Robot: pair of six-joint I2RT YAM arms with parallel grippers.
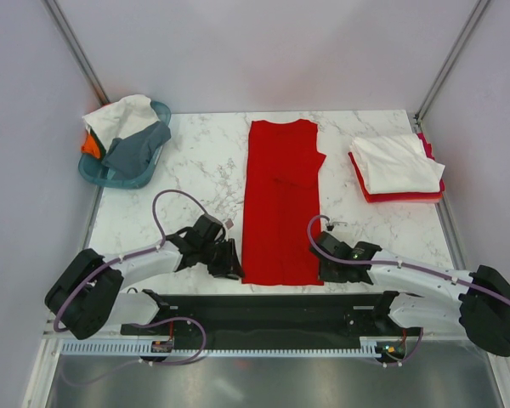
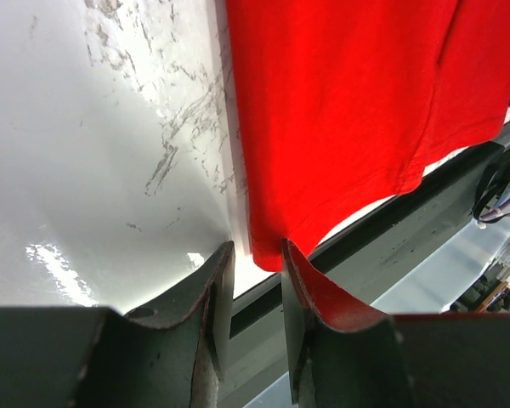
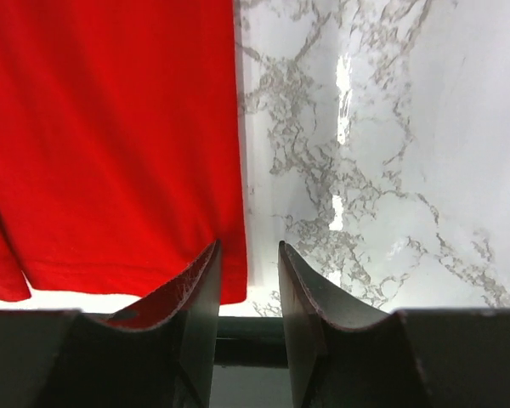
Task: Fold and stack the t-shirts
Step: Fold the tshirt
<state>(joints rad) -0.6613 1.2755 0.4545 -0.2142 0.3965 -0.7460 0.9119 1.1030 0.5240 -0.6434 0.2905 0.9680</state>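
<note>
A bright red t-shirt (image 1: 280, 204) lies folded into a long strip down the middle of the marble table. My left gripper (image 1: 231, 265) is open at its near left corner, which shows between the jaws in the left wrist view (image 2: 272, 251). My right gripper (image 1: 327, 268) is open at its near right corner; the hem corner (image 3: 229, 280) lies between the jaws. Neither holds cloth. A stack of folded tees, white (image 1: 395, 161) over red (image 1: 408, 195), sits at the back right.
A teal basket (image 1: 98, 174) at the back left holds white (image 1: 119, 115), grey (image 1: 136, 149) and orange (image 1: 89, 144) tees. The table's near edge and a black rail (image 1: 263, 310) lie just on the near side of both grippers. Walls close in the sides.
</note>
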